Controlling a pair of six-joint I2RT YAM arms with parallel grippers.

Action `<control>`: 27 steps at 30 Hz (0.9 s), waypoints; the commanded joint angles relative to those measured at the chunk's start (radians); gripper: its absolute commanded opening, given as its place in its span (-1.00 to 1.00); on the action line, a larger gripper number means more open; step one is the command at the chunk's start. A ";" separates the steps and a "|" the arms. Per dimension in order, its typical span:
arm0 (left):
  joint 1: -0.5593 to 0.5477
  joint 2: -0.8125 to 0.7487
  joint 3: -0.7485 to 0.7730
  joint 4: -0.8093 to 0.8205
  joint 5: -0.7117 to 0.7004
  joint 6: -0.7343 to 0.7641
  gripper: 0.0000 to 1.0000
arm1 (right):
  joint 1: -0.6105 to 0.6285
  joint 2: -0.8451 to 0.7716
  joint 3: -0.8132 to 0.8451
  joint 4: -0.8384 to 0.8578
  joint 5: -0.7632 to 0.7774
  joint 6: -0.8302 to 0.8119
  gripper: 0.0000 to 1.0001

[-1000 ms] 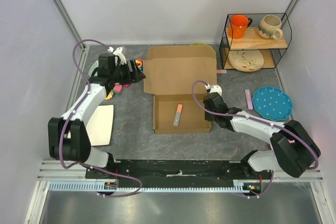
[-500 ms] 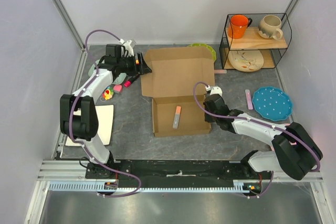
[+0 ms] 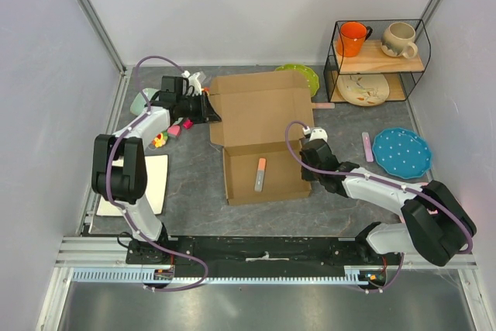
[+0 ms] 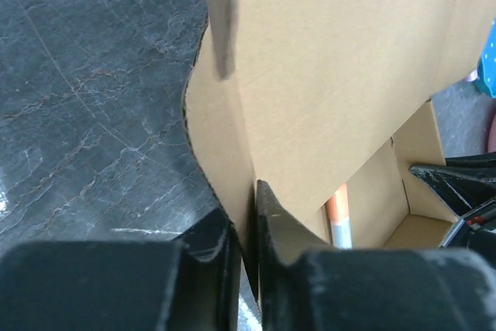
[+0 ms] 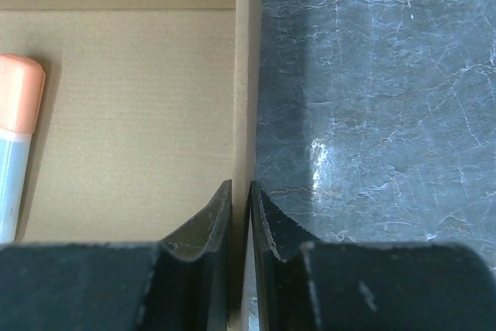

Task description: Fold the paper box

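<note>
The brown paper box (image 3: 263, 110) lies open mid-table, its lid raised behind the shallow tray. An orange-and-grey stick (image 3: 260, 174) rests inside the tray. My left gripper (image 3: 211, 108) is at the lid's left side flap. In the left wrist view the gripper (image 4: 248, 208) is shut on that cardboard flap's (image 4: 225, 137) edge. My right gripper (image 3: 311, 162) sits at the tray's right side. The right wrist view shows this gripper (image 5: 241, 191) shut on the tray's thin right wall (image 5: 244, 75), with the stick (image 5: 15, 137) at the left.
A white flat board (image 3: 151, 184) lies at the left near the left arm's base. Small colourful toys (image 3: 174, 128) sit beside the left arm. A blue dotted plate (image 3: 401, 152), a pink stick (image 3: 366, 146), a green plate (image 3: 301, 75) and a wire shelf (image 3: 377, 56) with mugs stand at the right.
My left gripper moved right onto the lid's left flap and closed on it. The lid shifted slightly. The right gripper kept its hold on the tray wall.
</note>
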State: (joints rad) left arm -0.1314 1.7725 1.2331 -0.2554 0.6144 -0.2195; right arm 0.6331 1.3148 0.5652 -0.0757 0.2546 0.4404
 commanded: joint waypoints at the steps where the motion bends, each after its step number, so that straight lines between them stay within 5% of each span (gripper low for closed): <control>1: -0.007 -0.031 -0.014 0.045 0.045 0.022 -0.77 | 0.007 -0.029 0.002 0.010 -0.025 0.007 -0.53; 6: -0.019 -0.065 -0.018 0.074 0.041 0.017 -0.95 | 0.007 -0.121 0.044 -0.071 0.009 0.032 0.23; 9: -0.031 -0.099 -0.033 0.100 0.016 0.035 -0.96 | 0.005 -0.196 0.107 -0.139 0.057 0.040 0.41; 19: -0.059 -0.298 -0.237 0.327 -0.110 0.028 -0.96 | -0.122 -0.112 0.413 -0.263 0.091 -0.061 0.57; 27: -0.070 -0.351 -0.297 0.397 -0.114 0.025 -0.96 | -0.193 -0.013 0.420 -0.151 0.069 -0.086 0.59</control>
State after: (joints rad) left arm -0.1951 1.4494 0.9344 0.0391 0.5217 -0.2150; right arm 0.4511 1.2472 0.9585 -0.2859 0.3260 0.3870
